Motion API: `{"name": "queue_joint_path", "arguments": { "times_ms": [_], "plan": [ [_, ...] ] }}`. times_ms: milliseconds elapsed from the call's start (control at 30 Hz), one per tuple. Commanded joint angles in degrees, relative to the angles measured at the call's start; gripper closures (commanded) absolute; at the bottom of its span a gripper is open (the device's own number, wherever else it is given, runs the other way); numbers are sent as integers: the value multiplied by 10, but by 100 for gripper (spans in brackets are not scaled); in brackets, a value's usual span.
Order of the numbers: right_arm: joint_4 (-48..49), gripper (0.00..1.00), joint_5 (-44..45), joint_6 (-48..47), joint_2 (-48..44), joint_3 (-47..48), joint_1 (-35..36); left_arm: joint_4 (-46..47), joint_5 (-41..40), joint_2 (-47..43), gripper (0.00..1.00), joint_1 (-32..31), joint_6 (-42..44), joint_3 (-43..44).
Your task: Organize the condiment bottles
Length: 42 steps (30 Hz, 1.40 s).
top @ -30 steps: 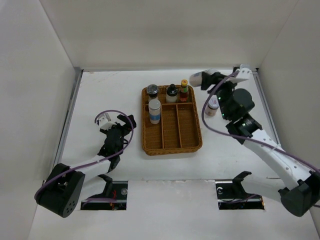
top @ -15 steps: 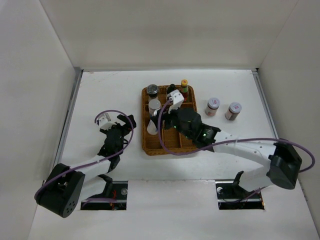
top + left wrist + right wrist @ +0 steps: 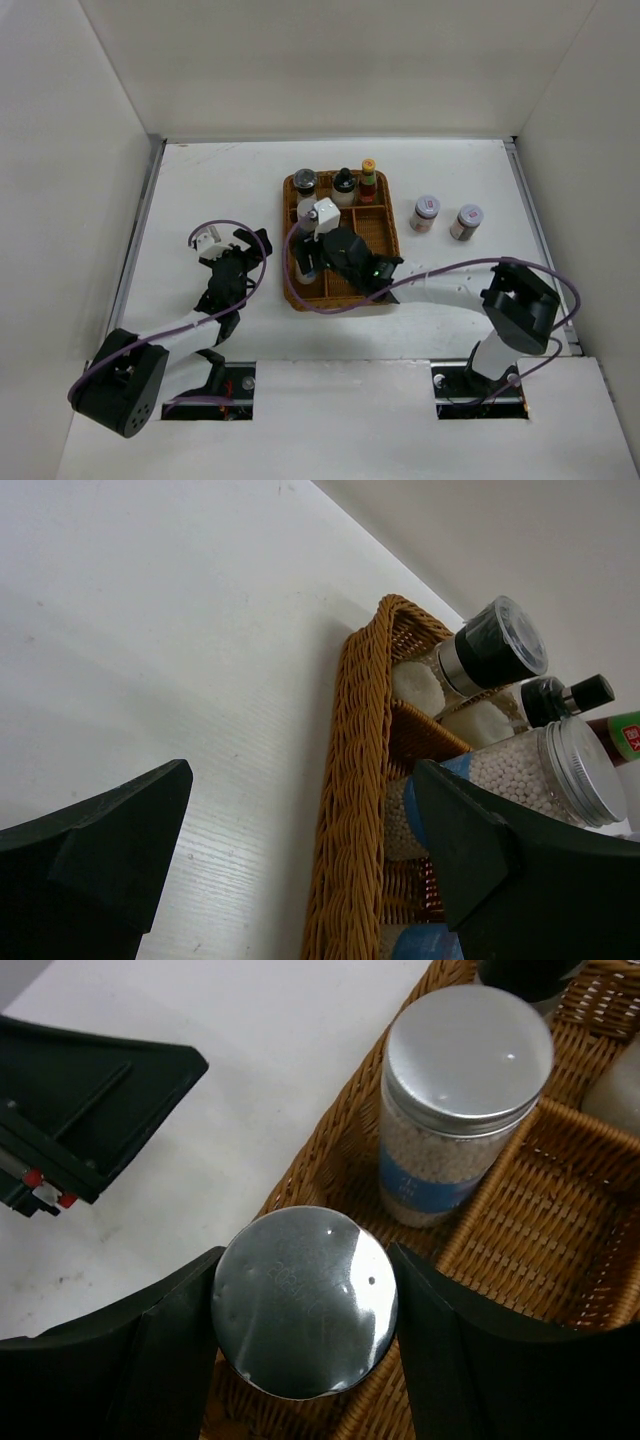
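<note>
Brown wicker divided tray (image 3: 386, 226) on white table (image 3: 220, 180).

Each arm consisted of a black cylindrical base housing, white tubular links and black joint housings. The left arm (image 3: 180, 325) carried a purple cable (image 3: 225, 224) that stood off the links in one loop at the wrist. The right arm (image 3: 445, 290) carried a matching purple cable in two loops, one at the base housing and one at the wrist. A white rectangular block was fitted on the left wrist (image 3: 207, 238) and another on the right wrist (image 3: 325, 213). A small green indicator light (image 3: 377, 268) was lit on a black joint housing of the right arm. The fingers of the left gripper (image 3: 300, 770) and of the right gripper (image 3: 305, 1260) were broad, wedge-shaped, matt and dark greenish black.
</note>
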Motion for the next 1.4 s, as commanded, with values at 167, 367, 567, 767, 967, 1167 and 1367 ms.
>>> {"name": "queue_joint_path", "arguments": {
  "times_ms": [167, 367, 567, 767, 967, 1167, 1367],
  "plan": [
    [61, 7, 14, -16, -70, 11, 14, 27, 0, 3, 5, -4, -4, 17],
    [59, 0, 27, -12, -197, -39, -85, 27, -2, -7, 5, -2, -3, 15],
    [29, 36, 154, 25, -178, -79, -272, 28, -2, -3, 5, -9, -3, 17],
    [-64, 18, 141, 10, -85, -25, -373, 28, -4, 0, 6, -10, -3, 17],
    [-87, 0, 121, 25, -50, -6, -411, 28, -4, -6, 6, -10, -3, 14],
    [-87, 1, 59, 54, -6, -3, -412, 28, -2, 2, 6, -13, -3, 16],
    [-88, 6, 60, 71, 24, -5, -417, 28, -4, -4, 5, -12, -2, 14]
  ]
}}
